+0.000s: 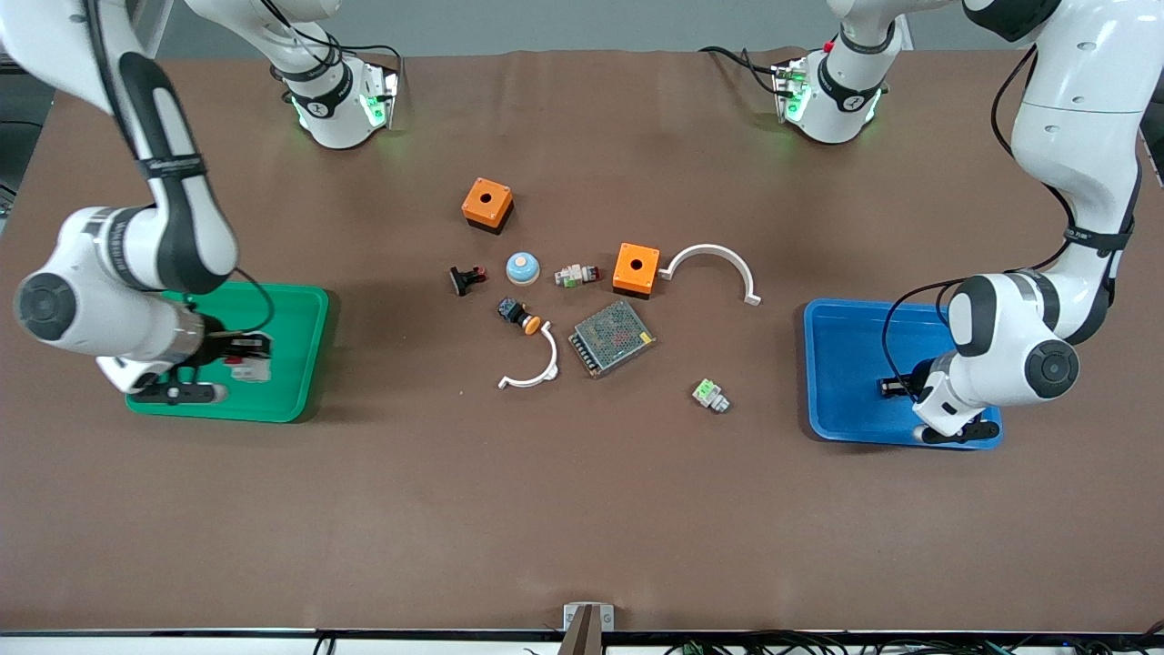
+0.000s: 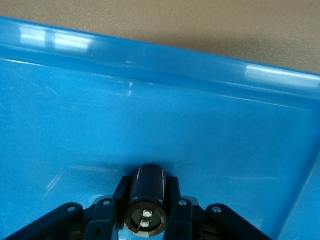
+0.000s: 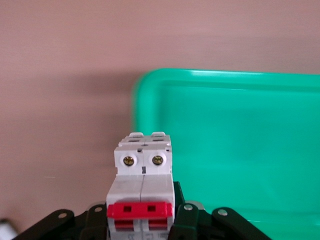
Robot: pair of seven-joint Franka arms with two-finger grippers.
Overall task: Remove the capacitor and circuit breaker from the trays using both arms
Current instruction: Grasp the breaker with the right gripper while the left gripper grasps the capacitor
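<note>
My left gripper [image 2: 146,194] is shut on the capacitor [image 2: 147,181], a tiny black cylinder, held low over the floor of the blue tray [image 2: 210,135]. In the front view this gripper [image 1: 896,388] is in the blue tray [image 1: 841,355] at the left arm's end of the table. My right gripper [image 3: 142,212] is shut on the breaker [image 3: 142,175], a white block with a red lever bar. In the front view this gripper [image 1: 238,355] holds the breaker [image 1: 250,367] over the green tray [image 1: 296,314] at the right arm's end.
Loose parts lie mid-table between the trays: two orange boxes [image 1: 487,204] [image 1: 636,268], two white arcs [image 1: 714,264] [image 1: 532,368], a metal mesh box [image 1: 612,337], a black push button [image 1: 518,316], a black-and-red clip [image 1: 466,278], a blue dome [image 1: 523,267], and connector blocks [image 1: 710,395] [image 1: 576,274].
</note>
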